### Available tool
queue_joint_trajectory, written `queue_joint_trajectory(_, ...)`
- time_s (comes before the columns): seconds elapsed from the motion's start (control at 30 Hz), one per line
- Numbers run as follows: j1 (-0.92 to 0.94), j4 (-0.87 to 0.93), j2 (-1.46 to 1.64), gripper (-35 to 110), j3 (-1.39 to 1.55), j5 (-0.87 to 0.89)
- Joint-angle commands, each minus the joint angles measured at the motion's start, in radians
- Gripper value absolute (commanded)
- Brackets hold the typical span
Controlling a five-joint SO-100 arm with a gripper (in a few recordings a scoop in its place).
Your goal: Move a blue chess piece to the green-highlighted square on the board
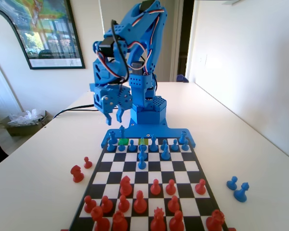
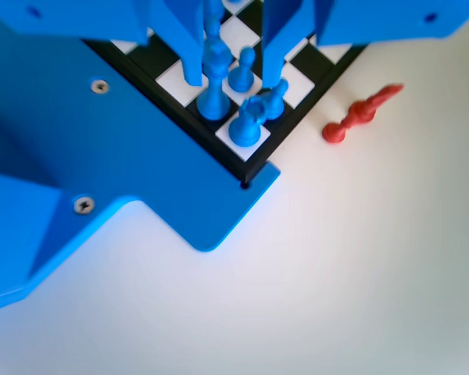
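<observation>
We see the gripper with its jaws parted and empty, hanging above the board's far-left corner in the fixed view. Just below and between the jaws stands the blue chess piece, untouched. The green-highlighted square lies directly beneath, to the right in the fixed view.

Surface: white table, filling the frame's width.
Centre: the board.
Left of board: two red pieces.
Lower right: two blue pieces.
Wrist view, upper right: red piece.
</observation>
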Motion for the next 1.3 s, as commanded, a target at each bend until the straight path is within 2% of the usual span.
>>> queue_joint_trajectory(0.0,0.012,-0.012,0.049,11,0.011,-1.169)
queue_joint_trajectory(0.27,0.055,0.02,0.061,10,-0.011,-1.127)
queue_joint_trajectory(0.53,0.071,0.043,0.043,10,-0.012,-0.983)
queue_joint_trajectory(0.77,0.049,-0.055,-0.054,10,-0.009,-0.923)
queue_joint_trajectory(0.93,0.038,-0.118,-0.104,10,-0.009,-0.916)
queue_joint_trajectory(1.27,0.04,-0.109,-0.106,9,-0.021,-0.942)
